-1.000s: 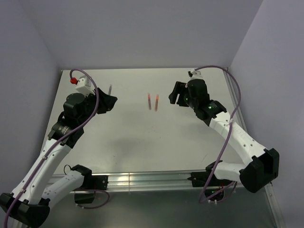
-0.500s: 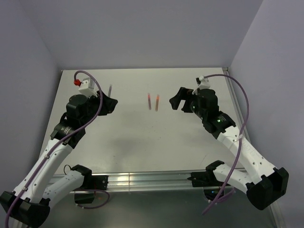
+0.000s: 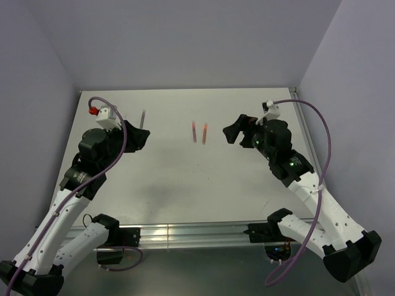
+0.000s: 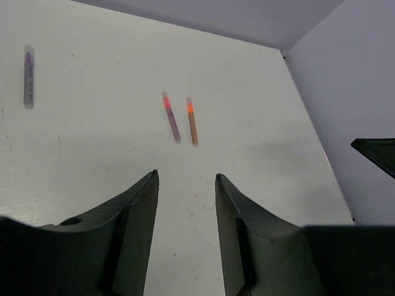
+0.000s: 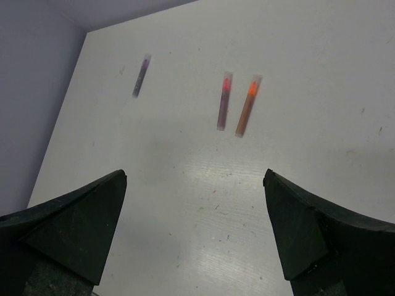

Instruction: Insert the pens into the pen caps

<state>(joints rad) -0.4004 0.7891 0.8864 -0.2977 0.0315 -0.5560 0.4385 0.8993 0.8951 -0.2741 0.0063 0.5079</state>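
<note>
Three pens lie flat at the back of the table. The two red-orange pens point(image 3: 194, 131) point(image 3: 203, 132) lie side by side in the middle, and the dark grey pen point(image 3: 143, 117) lies further left. Each has a pale pen cap over its far end, as on the left red one point(image 4: 165, 100), the right red one point(image 5: 253, 83) and the grey one point(image 4: 28, 57). My left gripper point(image 3: 143, 137) point(image 4: 186, 175) is open and empty, near and right of the grey pen. My right gripper point(image 3: 232, 131) point(image 5: 195, 174) stands wide open and empty, right of the red pair.
The white table point(image 3: 185, 179) is walled at the back and on both sides by grey panels. A metal rail point(image 3: 185, 233) runs along the near edge between the arm bases. The right gripper's dark tip point(image 4: 378, 154) shows at the edge of the left wrist view.
My right gripper has opened wide and drawn back a little to the right of the red pens, its wrist turning. The left gripper has widened slightly. The pens have not moved.
</note>
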